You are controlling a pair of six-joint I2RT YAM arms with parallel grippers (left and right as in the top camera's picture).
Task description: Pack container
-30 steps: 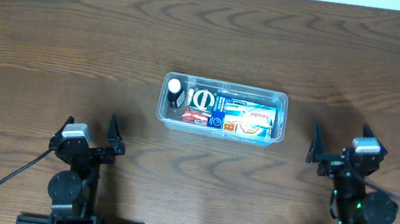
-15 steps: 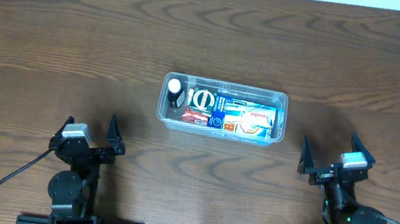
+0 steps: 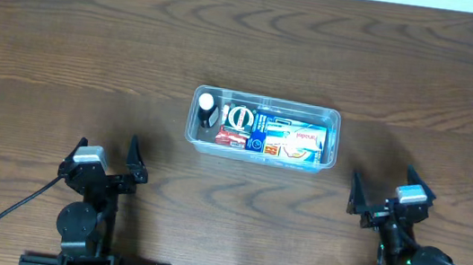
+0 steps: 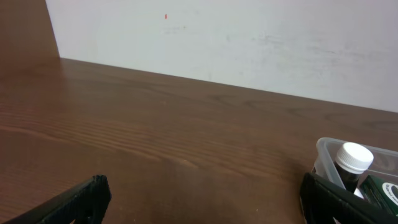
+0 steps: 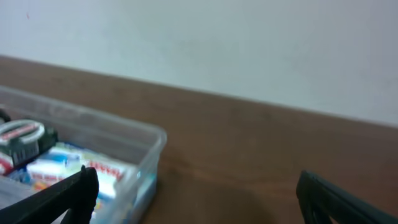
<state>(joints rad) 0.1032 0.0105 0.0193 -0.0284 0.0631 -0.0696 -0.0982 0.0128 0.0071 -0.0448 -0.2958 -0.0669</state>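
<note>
On the wood table (image 3: 247, 43), the container (image 3: 268, 98) sits centred and filled. The left gripper (image 3: 108, 146) and right gripper (image 3: 383, 178) stand spread wide, empty, well clear. Park your arms low without nudging it.

The table (image 3: 67, 39) is dark brown with wavy wood grain, and the wall (image 4: 249, 37) ahead of both grippers is plain white. The left gripper (image 3: 108, 147) and right gripper (image 3: 383, 178) have black fingers and pale grey tops. Ahead of and between them, the clear, shiny container (image 3: 336, 118) shows a dark, white-capped bottle (image 3: 207, 104), a dark green box with a white ring and a red packet (image 3: 229, 137) toward the left gripper's side, and a blue box (image 3: 294, 142) with white and orange print toward the right's.
</note>
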